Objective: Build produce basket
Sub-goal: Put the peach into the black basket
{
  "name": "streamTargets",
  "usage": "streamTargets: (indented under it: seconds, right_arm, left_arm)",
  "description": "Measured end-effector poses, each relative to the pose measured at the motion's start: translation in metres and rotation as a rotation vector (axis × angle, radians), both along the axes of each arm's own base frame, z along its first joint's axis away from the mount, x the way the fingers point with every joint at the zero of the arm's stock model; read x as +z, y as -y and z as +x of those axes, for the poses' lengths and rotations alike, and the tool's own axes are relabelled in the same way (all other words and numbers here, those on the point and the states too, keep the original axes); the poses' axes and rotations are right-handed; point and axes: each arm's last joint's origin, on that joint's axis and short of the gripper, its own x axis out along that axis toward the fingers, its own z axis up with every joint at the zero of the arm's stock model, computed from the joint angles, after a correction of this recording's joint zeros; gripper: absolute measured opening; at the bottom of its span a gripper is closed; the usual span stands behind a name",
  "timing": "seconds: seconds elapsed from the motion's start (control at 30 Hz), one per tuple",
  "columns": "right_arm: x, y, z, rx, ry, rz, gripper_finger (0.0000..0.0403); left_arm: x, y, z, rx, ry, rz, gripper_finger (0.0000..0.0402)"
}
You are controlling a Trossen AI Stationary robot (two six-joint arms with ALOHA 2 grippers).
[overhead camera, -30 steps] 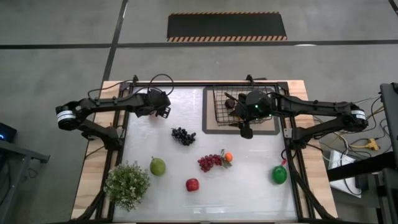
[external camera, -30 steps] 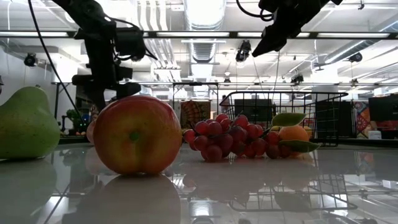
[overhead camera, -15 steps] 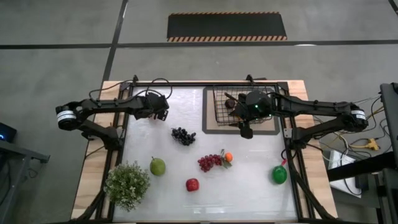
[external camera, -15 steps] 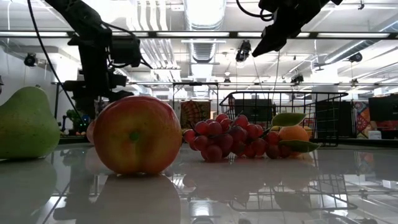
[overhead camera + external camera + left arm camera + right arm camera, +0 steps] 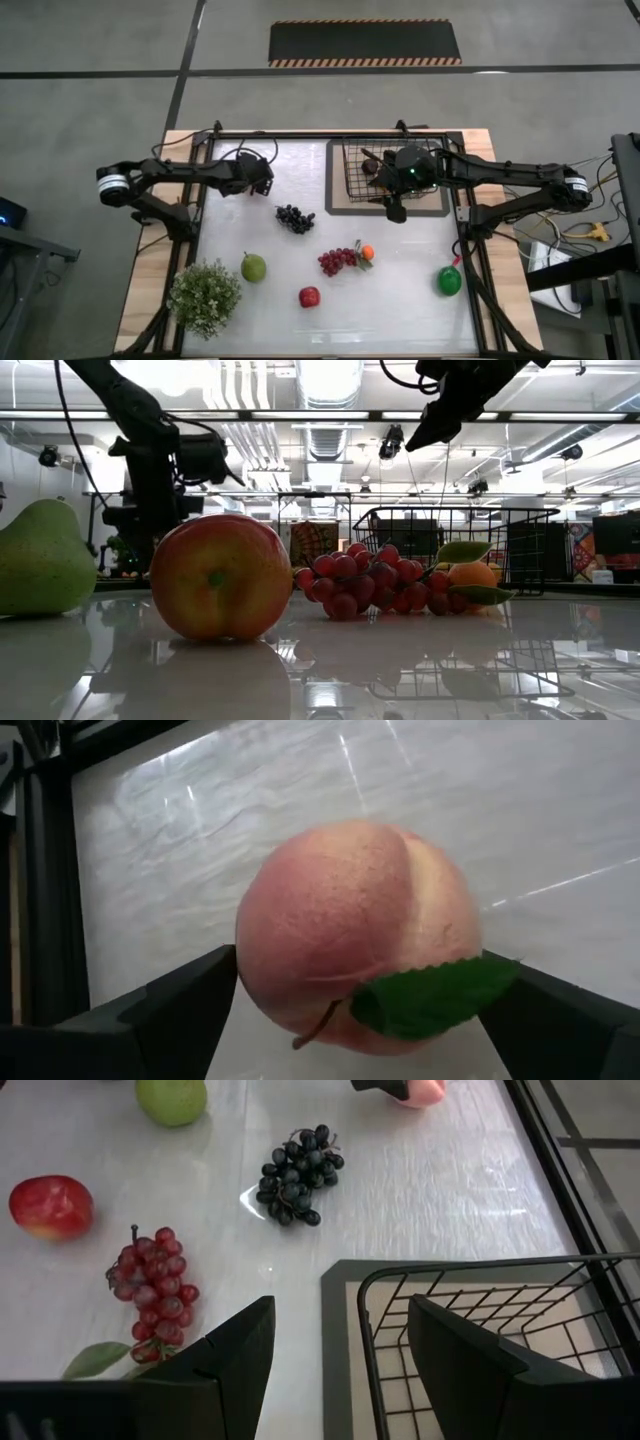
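Note:
A pink peach [image 5: 350,920] with a green leaf sits on the table's far left part. My left gripper [image 5: 365,1000] [image 5: 256,180] is low over it and open, one finger on each side of the fruit. My right gripper [image 5: 340,1370] [image 5: 396,210] hangs open and empty above the near rim of the black wire basket [image 5: 390,178]. On the table lie dark grapes [image 5: 294,218], red grapes [image 5: 337,261], a tangerine [image 5: 367,252], a green pear [image 5: 253,267], a red apple [image 5: 309,296] and a green fruit [image 5: 449,280]. My left gripper has a finger close against each side of the peach [image 5: 250,970], which rests on the table. Whether the fingers touch it, I cannot tell.
A bushy potted plant [image 5: 205,297] stands at the near left corner. The basket sits on a dark mat [image 5: 335,1295] at the far right. A black frame rail [image 5: 45,890] runs along the table's edge beside the peach. Open tabletop lies between the scattered fruits.
My left gripper has come down toward the table and shifted slightly toward the left and near edges, ending around the peach. The right arm has kept still, and no fruit has moved.

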Motion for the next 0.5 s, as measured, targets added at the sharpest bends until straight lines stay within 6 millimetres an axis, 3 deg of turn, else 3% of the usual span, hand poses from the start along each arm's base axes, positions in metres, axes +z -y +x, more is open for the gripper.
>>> streamTargets:
  seconds: [0.3,0.5]
  right_arm:
    - [-0.0001,0.0,0.0001,0.0,-0.001,0.0,0.0215]
    - [-0.0031,0.0004,0.0021,-0.002,0.028,-0.003,0.0215]
  left_arm:
    - [-0.0023,-0.0005,0.0009,0.015,-0.003,0.007,0.0309]
    - [0.0053,0.0017,0.0051,-0.03,0.028,-0.03,0.0305]
